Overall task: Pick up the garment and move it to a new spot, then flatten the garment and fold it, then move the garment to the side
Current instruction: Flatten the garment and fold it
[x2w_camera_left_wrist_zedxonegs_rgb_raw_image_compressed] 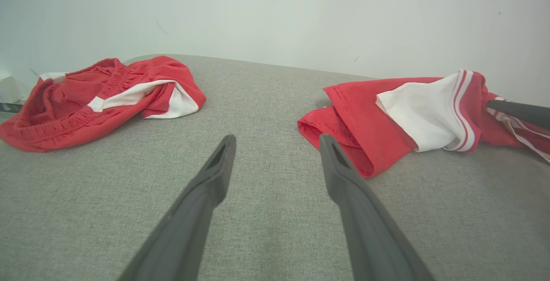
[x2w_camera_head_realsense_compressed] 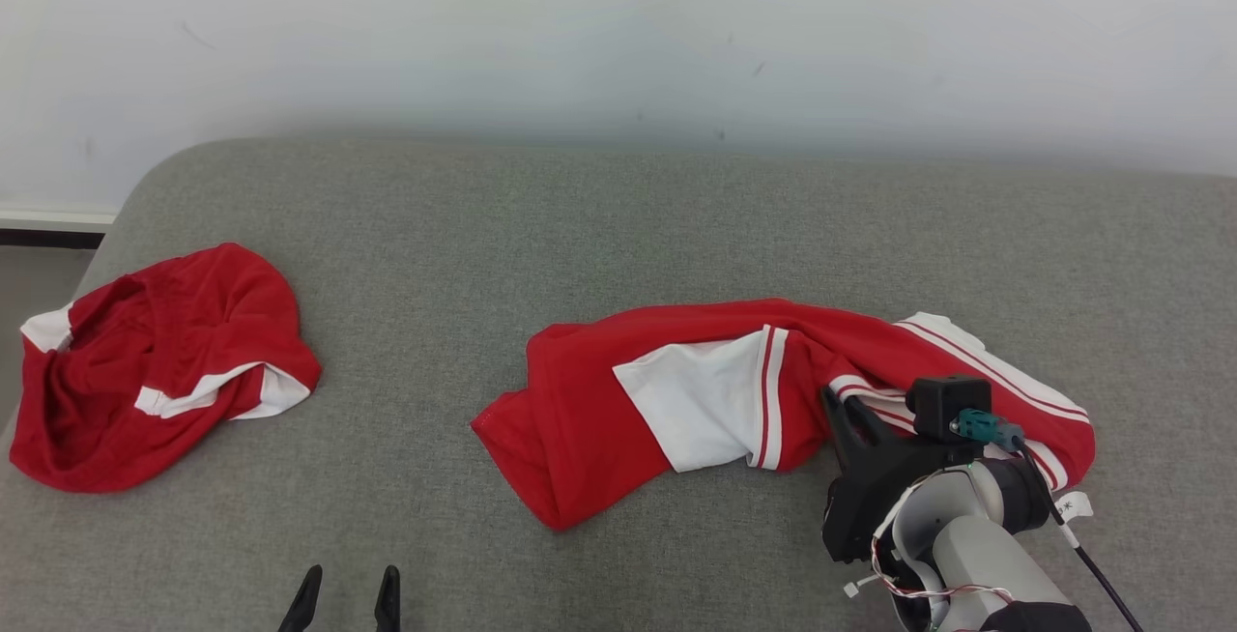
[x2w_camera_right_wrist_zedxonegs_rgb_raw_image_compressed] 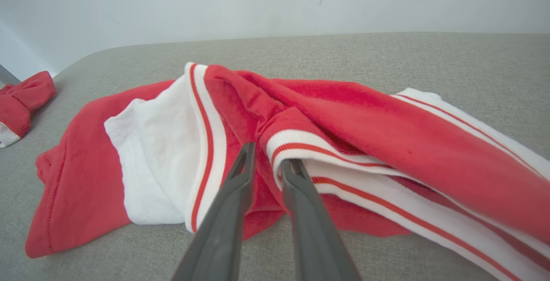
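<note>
The garment [x2w_camera_head_realsense_compressed: 599,400] is a red top with white panels and striped trim, crumpled on the grey cushion right of centre. In the right wrist view my right gripper [x2w_camera_right_wrist_zedxonegs_rgb_raw_image_compressed: 270,157] has its fingers drawn close together around a striped white band of the garment. From the head camera the right gripper [x2w_camera_head_realsense_compressed: 850,410] presses into the garment's right half. My left gripper [x2w_camera_head_realsense_compressed: 350,579] sits low at the front edge, open and holding nothing. In its own wrist view the left gripper [x2w_camera_left_wrist_zedxonegs_rgb_raw_image_compressed: 277,141] points at bare cushion left of the garment [x2w_camera_left_wrist_zedxonegs_rgb_raw_image_compressed: 365,117].
A second red and white piece of clothing [x2w_camera_head_realsense_compressed: 164,361] lies bunched at the cushion's left end, near the rounded corner. The grey cushion [x2w_camera_head_realsense_compressed: 618,226] stretches wide between the two pieces. A pale wall [x2w_camera_head_realsense_compressed: 618,23] rises behind it.
</note>
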Robot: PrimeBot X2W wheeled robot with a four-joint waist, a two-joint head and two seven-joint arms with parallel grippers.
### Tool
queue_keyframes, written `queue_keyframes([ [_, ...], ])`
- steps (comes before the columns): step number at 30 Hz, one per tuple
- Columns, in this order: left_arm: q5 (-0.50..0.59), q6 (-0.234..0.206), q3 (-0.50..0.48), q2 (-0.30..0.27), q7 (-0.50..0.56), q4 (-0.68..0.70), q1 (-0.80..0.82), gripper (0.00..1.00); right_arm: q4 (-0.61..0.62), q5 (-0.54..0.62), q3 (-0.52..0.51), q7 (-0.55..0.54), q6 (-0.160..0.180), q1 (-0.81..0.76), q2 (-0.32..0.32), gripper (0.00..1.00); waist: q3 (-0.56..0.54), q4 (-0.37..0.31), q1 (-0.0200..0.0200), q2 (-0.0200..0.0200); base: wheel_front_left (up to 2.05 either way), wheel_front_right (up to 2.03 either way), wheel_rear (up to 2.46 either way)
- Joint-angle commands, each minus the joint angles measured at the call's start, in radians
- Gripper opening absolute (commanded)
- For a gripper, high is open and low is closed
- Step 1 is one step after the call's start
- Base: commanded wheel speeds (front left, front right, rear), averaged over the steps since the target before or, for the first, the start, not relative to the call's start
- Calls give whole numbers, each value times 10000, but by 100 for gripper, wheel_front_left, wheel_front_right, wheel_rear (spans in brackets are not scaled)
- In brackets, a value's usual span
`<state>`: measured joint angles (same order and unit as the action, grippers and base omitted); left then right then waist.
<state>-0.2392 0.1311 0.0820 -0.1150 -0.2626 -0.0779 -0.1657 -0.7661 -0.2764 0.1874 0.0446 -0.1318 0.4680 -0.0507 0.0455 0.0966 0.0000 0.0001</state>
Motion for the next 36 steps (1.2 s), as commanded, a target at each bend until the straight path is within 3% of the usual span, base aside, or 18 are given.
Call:
queue_keyframes([
  [1,-25,-7,-12,-46,-34,-22,4,100,-29,-89,70,61,22,62,6,0,-6,4,0,-1,0,0,0],
  [7,-57,-7,-107,-42,-34,-59,-194,100,160,260,-46,412,22,-264,-74,0,-245,-66,0,-1,0,0,0],
  [12,-66,-7,-199,-18,-34,-34,-417,100,1138,190,-496,316,22,-1075,-526,0,-526,-217,0,-1,0,0,0],
  [23,-80,-9,-305,92,-34,60,-497,100,4525,493,-2164,-2324,22,-3680,-2327,0,-650,-808,0,-1,0,0,0],
  [32,-96,-7,-237,97,-34,-10,-355,100,5796,1794,-3663,-3857,22,-4568,-2394,0,-586,-933,0,-1,0,0,0],
  [33,-100,-7,-218,85,-34,-17,-338,100,5822,2060,-3942,-3809,22,-4578,-2266,45,-575,-923,0,-1,0,0,0],
  [34,-105,-7,-199,71,-34,-27,-333,100,5833,2234,-4157,-3767,22,-4591,-2117,100,-568,-905,0,-1,0,0,0],
  [36,-112,-7,-184,48,-34,-41,-313,100,5849,2527,-4459,-3637,22,-4671,-1775,100,-565,-862,0,-1,0,0,0],
])
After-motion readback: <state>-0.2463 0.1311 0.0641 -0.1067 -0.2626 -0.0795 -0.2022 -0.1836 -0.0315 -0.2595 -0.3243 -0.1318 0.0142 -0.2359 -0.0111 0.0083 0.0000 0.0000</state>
